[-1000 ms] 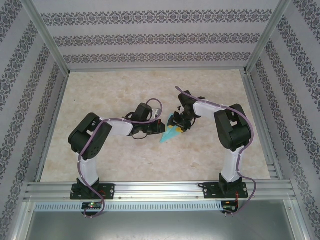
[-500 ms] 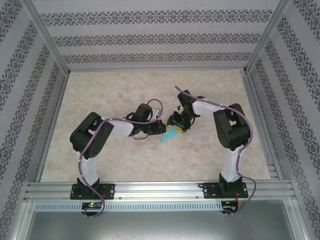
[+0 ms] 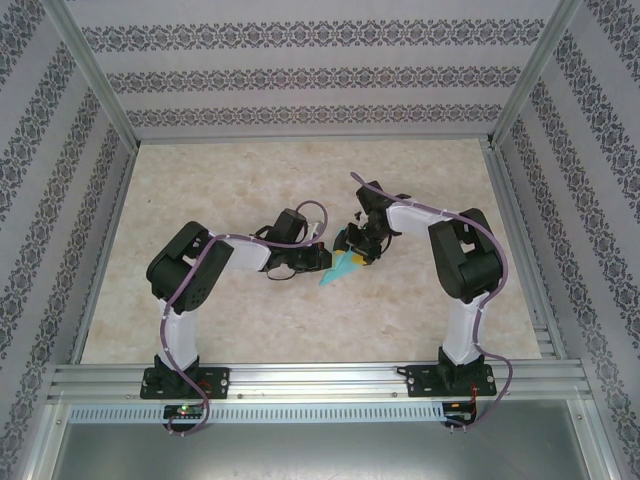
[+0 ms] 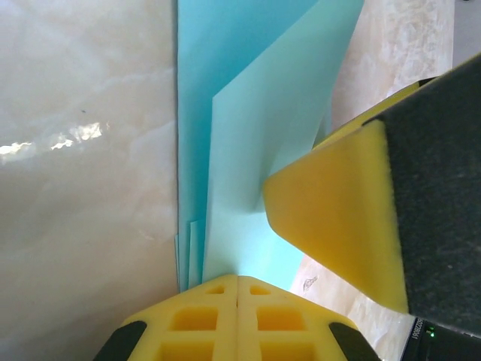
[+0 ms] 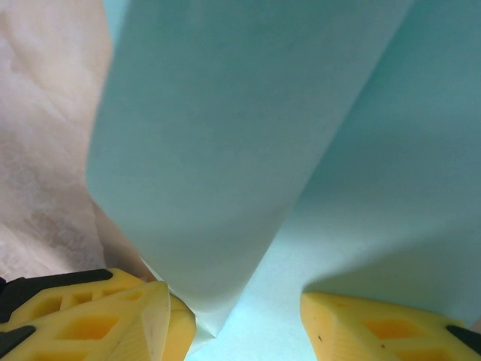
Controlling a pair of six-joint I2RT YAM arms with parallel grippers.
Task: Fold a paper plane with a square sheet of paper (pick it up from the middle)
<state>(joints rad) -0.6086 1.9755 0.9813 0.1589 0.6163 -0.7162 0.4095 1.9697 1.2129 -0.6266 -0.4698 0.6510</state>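
Left gripper [image 4: 237,281]: stood closed, pinching the paper plane [image 4: 248,135] at its fingertips.
Right gripper [image 5: 240,323]: fingers stood apart, paper between them.

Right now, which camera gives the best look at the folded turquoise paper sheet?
The left wrist view: the folded turquoise paper sheet is sharp there, with its stacked layers and creases plain. The top view shows the sheet as a small, distant pointed sliver. The right wrist view shows it as a blurry close-up surface.

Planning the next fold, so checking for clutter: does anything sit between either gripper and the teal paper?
Nothing visible does. The left gripper is shut on the folded paper at its near edge. The right gripper straddles the paper, jaws apart.
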